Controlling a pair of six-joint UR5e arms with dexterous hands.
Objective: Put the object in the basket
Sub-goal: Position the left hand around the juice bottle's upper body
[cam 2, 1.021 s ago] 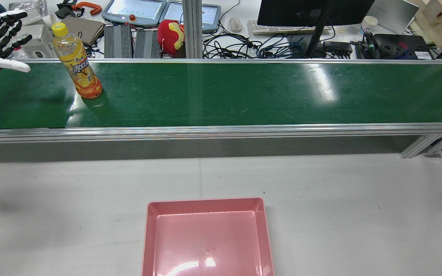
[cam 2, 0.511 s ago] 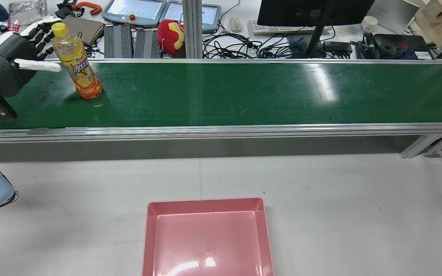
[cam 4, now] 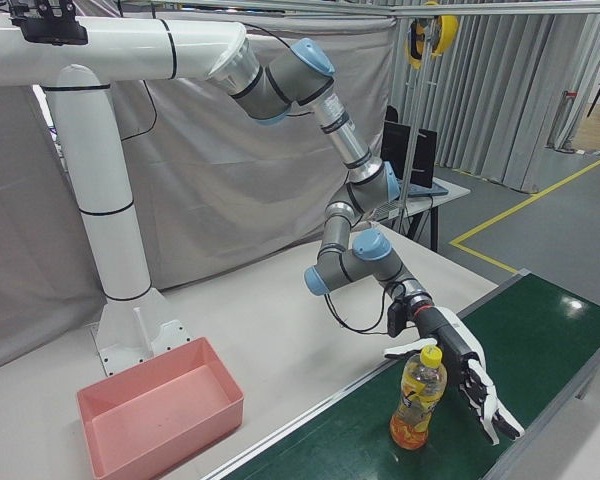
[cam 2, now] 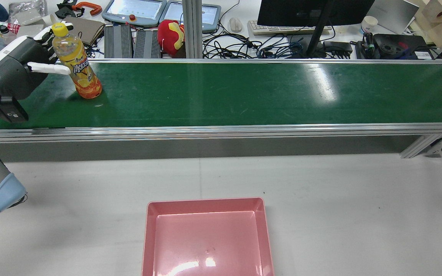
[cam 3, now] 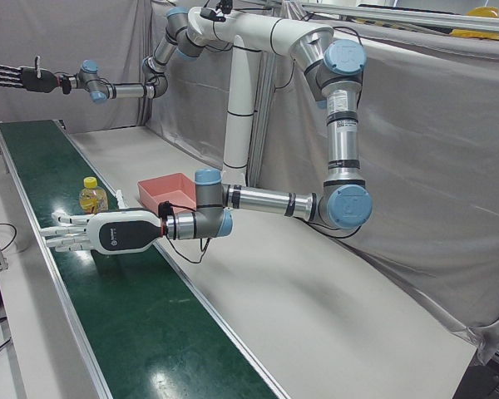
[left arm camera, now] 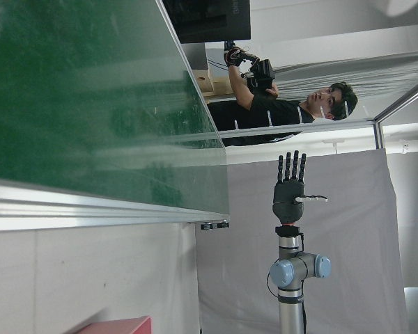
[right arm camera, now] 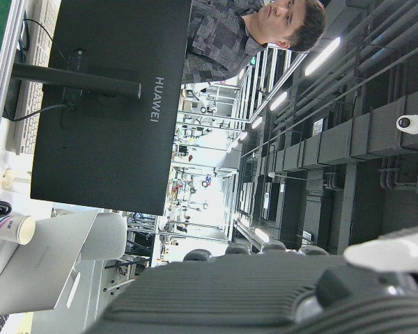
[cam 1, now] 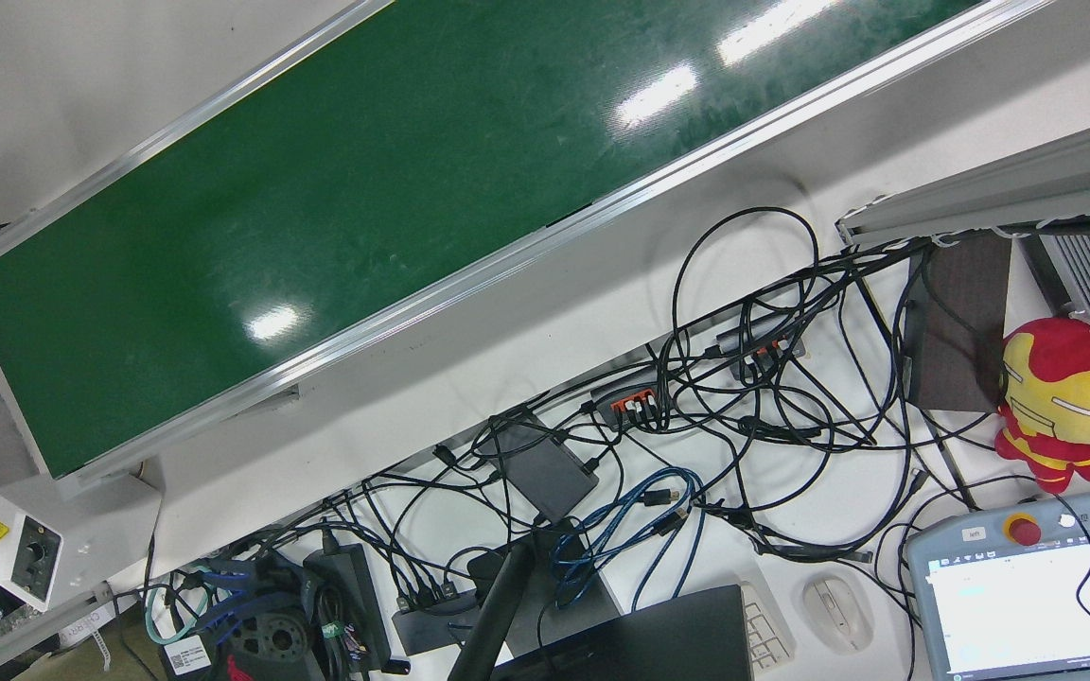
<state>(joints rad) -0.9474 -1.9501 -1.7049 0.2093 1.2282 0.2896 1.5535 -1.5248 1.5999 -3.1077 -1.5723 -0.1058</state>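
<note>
- Over the last second our left hand has swept in from the edge of the rear view and now sits right against the bottle.
- The bottle has not moved. It stands upright on the green conveyor belt, directly in front of the palm.
- In the right-front view the bottle sits between the thumb, which reaches across on one side near the neck, and the straight fingers on the other.
- The left hand is spread wide and grips nothing yet. We cannot tell whether the thumb already touches the label or lies just beside it.
- We judge the approach is done and the next step is to close around the bottle's body. A push from the thumb alone could tip such a tall, narrow bottle.
- The pink basket lies empty, well away from the left hand, on the near table behind and to the side of its wrist.
- Our right hand hangs high and far off, fingers splayed, holding nothing.
</note>
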